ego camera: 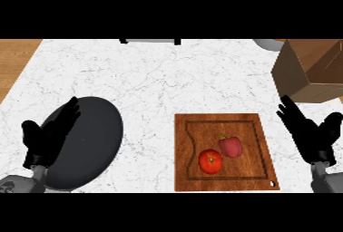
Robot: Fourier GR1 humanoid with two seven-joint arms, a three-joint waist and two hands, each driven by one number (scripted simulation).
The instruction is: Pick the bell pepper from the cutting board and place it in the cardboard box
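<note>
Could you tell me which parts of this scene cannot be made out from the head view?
- Cardboard box: cut off by the view's right edge; its inside shows only in part.
- Dark plate: its left part is hidden behind the left hand.
- Grey object at the top: mostly cut off, kind unclear.
- Dark item at the counter's far edge: only a strip shows.
- Right hand: forearm cut off at the bottom.

Each robot hand is matte black: the left robot hand [43, 138] and right robot hand [309, 133] have slim tapered fingers, joined to rounded grey forearms at the wrists.
</note>
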